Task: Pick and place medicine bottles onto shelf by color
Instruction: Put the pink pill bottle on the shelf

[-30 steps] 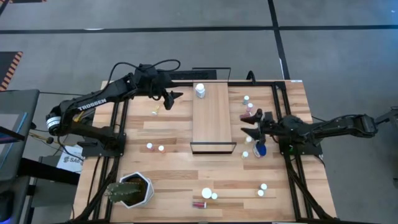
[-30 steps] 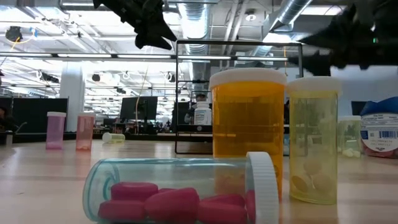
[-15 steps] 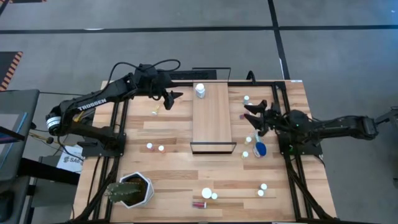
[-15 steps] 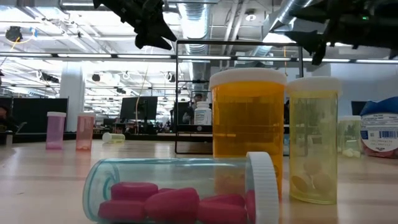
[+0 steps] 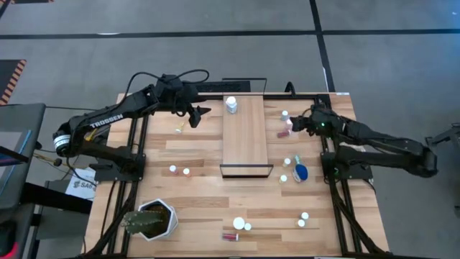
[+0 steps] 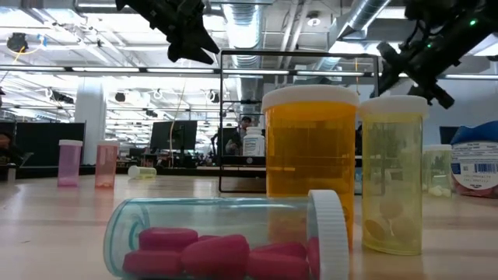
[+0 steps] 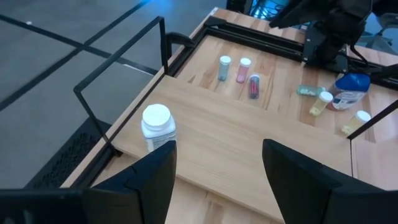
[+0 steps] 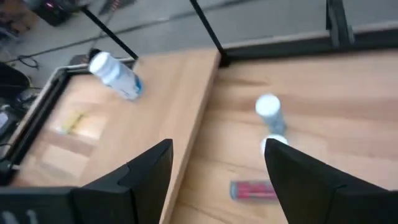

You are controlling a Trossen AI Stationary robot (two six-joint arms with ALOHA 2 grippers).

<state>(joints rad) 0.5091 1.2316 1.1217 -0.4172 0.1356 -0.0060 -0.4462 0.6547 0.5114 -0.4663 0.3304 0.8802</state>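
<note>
The shelf (image 5: 244,137) lies in the middle of the table, and one white medicine bottle (image 5: 231,105) stands on its far end. More medicine bottles stand or lie scattered on the tabletop on both sides. My left gripper (image 5: 198,115) hangs open above the table, left of the shelf's far end, facing the white bottle (image 7: 156,127). My right gripper (image 5: 296,124) hovers open above a group of small bottles (image 5: 284,114) and a lying red vial (image 5: 284,133), right of the shelf. In its wrist view a white-capped bottle (image 8: 270,112) and the red vial (image 8: 255,190) lie ahead of the fingers.
A wide blue bottle (image 5: 300,173) and two small ones stand right of the shelf's near end. Two pink bottles (image 5: 172,169) stand left of it, and a yellow one (image 5: 180,128) lies farther back. A white plant pot (image 5: 151,219) sits near left. Several bottles (image 5: 238,224) crowd the near edge.
My right gripper has sunk a little and swung toward the table's far edge, away from the wide blue bottle and over the small bottles right of the shelf. It has tipped from nearly level to slanting down and has rolled. Its fingers have stayed open. No bottle has moved.
</note>
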